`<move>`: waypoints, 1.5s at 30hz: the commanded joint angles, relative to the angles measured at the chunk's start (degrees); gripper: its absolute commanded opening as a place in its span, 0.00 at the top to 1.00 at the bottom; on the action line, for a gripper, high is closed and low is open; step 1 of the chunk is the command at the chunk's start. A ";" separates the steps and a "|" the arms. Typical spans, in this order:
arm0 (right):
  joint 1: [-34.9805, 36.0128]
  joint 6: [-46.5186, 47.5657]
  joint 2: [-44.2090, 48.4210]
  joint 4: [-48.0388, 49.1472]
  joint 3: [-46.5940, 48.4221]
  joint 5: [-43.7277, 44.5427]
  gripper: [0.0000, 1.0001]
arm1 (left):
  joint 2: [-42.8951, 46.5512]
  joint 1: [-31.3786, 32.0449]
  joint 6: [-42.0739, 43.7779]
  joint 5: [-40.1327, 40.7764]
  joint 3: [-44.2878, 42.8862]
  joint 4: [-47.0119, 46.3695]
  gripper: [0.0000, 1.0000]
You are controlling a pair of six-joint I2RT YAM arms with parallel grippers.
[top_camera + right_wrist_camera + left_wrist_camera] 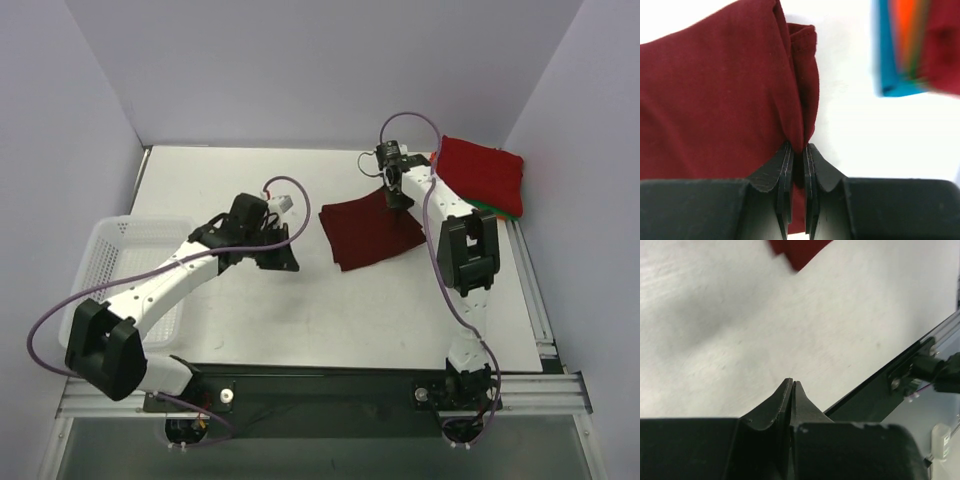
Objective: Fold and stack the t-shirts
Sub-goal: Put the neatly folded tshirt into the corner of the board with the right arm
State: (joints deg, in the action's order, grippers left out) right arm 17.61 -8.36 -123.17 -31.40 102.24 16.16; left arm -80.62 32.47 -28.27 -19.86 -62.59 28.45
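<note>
Open table (300, 310) near maroon shirt (368, 232); basket (110, 226) leftward

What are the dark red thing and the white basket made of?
The maroon t-shirt looks like soft, matte knit cloth, perhaps cotton: fine texture, a stitched hem, folds where the right gripper pinches it. The basket looks like rigid white plastic: a moulded mesh of regular holes; its finish is too small to tell.
</note>
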 commanded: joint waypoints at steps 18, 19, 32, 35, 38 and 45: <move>-2.84 27.25 -6.11 -10.53 36.26 24.09 1.00 | 10.66 -5.57 9.38 -0.44 10.20 5.21 0.93; -3.19 27.87 -6.20 -10.53 36.98 24.35 1.00 | 10.83 -5.49 9.46 -0.27 10.38 5.13 0.93; -3.28 33.40 -3.13 -4.82 42.78 27.34 1.00 | 10.48 -5.57 9.20 -1.68 11.00 4.69 0.92; -2.75 34.90 -2.34 -2.62 43.84 27.87 1.00 | 10.31 -5.49 9.11 -2.03 11.00 4.69 0.92; -1.88 36.66 -1.55 0.37 44.45 29.10 1.00 | 10.31 -5.57 9.11 -2.11 11.17 4.60 0.92; -1.52 41.13 -0.14 7.04 44.72 30.86 1.00 | 10.13 -5.49 8.94 -3.08 11.43 4.42 0.92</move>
State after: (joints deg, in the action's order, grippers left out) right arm 15.73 28.91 -129.45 -31.31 143.94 42.78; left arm -70.52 27.27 -20.27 -21.28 -51.20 35.35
